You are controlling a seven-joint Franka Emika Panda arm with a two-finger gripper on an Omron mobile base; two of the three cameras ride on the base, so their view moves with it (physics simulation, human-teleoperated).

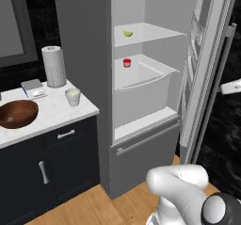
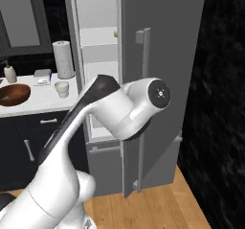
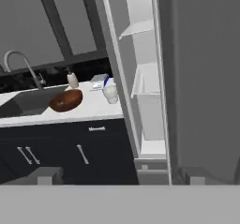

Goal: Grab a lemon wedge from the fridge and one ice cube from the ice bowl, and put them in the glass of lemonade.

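The fridge (image 1: 89,54) stands with its door (image 1: 207,64) swung wide open. On its upper shelf lies the lemon wedge (image 1: 128,33), also seen as a small yellow-green speck (image 2: 115,33) in the right base view. The glass of lemonade (image 1: 73,96) stands on the white counter, and the reddish-brown ice bowl (image 1: 18,113) sits left of it. My gripper (image 3: 119,177) is open and holds nothing. It hangs by the outer side of the door, looking back past the door edge at the ice bowl (image 3: 65,100) and the glass of lemonade (image 3: 110,93).
A small red cup (image 1: 126,62) sits on the shelf above the drawer. A paper towel roll (image 1: 54,66) and a sponge pack (image 1: 33,88) stand at the counter's back. A soap bottle (image 3: 72,79) and faucet (image 3: 18,61) are by the sink. The door handle (image 2: 143,103) runs vertically.
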